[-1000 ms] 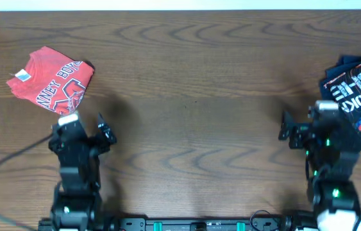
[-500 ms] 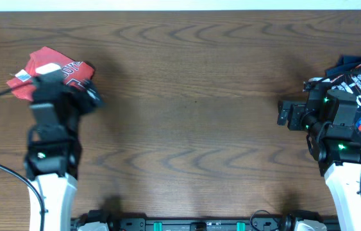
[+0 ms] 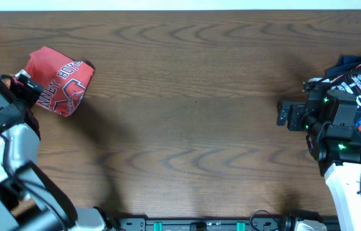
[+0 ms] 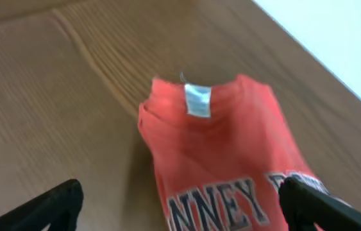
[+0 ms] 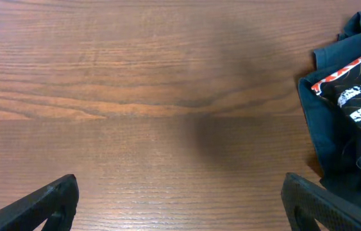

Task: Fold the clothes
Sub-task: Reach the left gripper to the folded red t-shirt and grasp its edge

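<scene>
The red shirt [image 3: 58,80] lies bunched at the table's [image 3: 186,128] far left; light, limp cotton, it will likely sag, so pinch the collar [image 4: 161,114] by the white tag [image 4: 197,101]; the left gripper [image 4: 183,202] hangs with fingers spread just beside it; the right gripper [image 5: 180,202] is likewise parted, holding nothing.

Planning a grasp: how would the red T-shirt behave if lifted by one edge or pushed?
Probably floppy: the red T-shirt lies in soft, bunched folds, so it would likely drape and unfold. Seems thin cloth, so likely light. Pushed, it would probably crumple rather than slide whole.
</scene>
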You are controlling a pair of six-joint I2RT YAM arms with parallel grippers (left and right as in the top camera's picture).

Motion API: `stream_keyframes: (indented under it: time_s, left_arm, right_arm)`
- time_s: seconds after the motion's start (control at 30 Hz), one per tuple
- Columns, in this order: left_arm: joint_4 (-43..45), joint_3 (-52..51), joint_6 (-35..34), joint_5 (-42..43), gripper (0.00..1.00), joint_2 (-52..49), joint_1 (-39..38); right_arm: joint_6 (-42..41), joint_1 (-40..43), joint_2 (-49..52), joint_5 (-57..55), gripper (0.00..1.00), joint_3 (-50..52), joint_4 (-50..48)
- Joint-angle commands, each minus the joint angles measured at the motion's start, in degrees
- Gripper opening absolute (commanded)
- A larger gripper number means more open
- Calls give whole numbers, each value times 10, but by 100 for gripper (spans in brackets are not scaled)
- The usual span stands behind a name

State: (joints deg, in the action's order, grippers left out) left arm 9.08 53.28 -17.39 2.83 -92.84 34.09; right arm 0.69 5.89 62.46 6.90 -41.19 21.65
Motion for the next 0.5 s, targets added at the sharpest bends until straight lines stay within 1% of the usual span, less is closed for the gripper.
stream_keyframes:
  time_s: [0.0,0.07,0.1,0.13,0.2,0.47]
  left_arm:
    - [40,5,-8,14,95,-41,0]
    - [61,5,-10,15,88,-67,0]
    - [68,5,-9,15,82,-78,0]
    - [73,5,-9,15,80,-88,0]
    - [82,5,-9,15,78,-107,0]
    - [98,5,-10,15,78,-165,-1]
  right_arm:
    - [2,4,-1,7,98,-12,1]
    - [2,4,-1,7,97,-12,1]
    - [2,4,-1,7,96,-12,1]
    - [2,4,-1,7,96,-12,2]
    - [2,4,-1,7,95,-12,4]
    - [2,4,-1,7,94,-12,4]
